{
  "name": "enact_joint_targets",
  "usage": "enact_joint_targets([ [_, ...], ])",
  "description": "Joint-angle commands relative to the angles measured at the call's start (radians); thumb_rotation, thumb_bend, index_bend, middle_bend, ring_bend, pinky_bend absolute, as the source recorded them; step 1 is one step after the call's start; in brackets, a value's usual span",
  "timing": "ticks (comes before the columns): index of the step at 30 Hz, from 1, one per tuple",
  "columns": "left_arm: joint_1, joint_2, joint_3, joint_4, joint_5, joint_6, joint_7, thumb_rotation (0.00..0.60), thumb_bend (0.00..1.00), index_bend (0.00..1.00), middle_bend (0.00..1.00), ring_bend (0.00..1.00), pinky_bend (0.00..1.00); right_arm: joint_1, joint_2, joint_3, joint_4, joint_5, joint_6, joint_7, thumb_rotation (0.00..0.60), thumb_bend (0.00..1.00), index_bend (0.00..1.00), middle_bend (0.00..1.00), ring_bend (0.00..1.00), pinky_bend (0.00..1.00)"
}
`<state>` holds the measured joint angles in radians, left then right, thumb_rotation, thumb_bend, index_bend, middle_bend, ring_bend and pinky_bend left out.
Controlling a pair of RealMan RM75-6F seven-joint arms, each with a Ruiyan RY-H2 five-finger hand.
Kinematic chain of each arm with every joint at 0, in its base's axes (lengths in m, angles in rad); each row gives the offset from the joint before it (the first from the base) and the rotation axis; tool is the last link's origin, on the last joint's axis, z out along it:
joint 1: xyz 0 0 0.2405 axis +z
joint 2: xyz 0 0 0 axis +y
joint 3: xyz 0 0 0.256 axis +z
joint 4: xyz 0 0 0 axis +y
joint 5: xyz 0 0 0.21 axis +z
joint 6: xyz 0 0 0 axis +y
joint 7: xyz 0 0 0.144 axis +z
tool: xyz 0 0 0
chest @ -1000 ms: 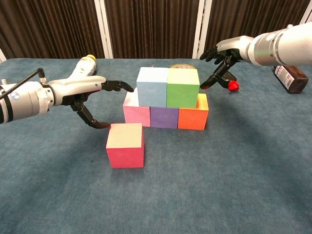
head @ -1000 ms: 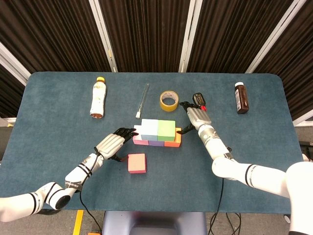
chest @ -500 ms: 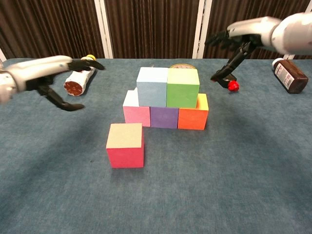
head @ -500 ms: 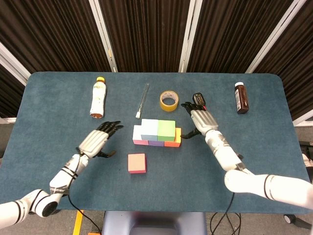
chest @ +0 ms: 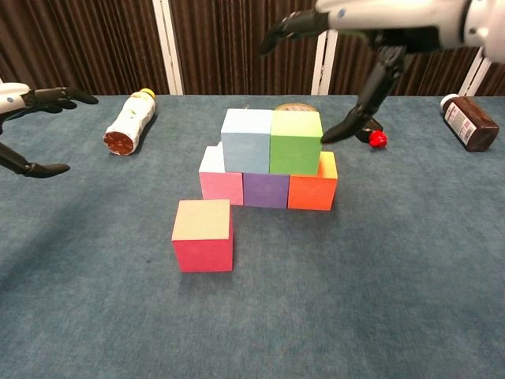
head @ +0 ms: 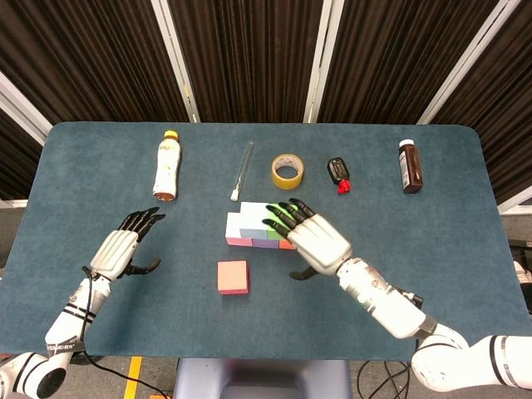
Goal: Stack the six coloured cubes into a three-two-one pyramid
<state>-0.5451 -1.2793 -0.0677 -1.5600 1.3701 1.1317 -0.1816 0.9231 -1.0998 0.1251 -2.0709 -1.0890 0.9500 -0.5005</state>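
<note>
Since the earlier frame, in the head view the left hand (head: 116, 251) has drawn back toward the table's left edge, and the right hand (head: 309, 235) has come over the stack, its fingers spread and holding nothing above the green cube (head: 278, 218); the left hand's fingers are also apart and empty. In the chest view the pink cube (chest: 220, 177), purple cube (chest: 266, 190) and orange cube (chest: 312, 189) form the bottom row, the light blue cube (chest: 246, 141) and green cube sit on them, and the red cube (chest: 203, 235) stands alone on the table (chest: 379, 292) just in front.
</note>
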Motion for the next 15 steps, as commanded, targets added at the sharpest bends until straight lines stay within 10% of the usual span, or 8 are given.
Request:
enact_joint_targets([
  [1,0.015,0.005,0.001,-0.004,-0.002,0.012,-0.009,0.600,0.31,0.11,0.00,0.00,0.00,0.064,-0.096,-0.037,-0.019,0.018,-0.014,-0.193,0.534,0.21,0.23,0.11,0.00,0.01],
  [15,0.051,-0.009,0.012,0.028,0.021,0.011,-0.038,0.600,0.31,0.11,0.00,0.00,0.00,0.191,-0.406,-0.064,0.141,0.256,0.104,-0.589,0.520,0.21,0.26,0.11,0.00,0.00],
])
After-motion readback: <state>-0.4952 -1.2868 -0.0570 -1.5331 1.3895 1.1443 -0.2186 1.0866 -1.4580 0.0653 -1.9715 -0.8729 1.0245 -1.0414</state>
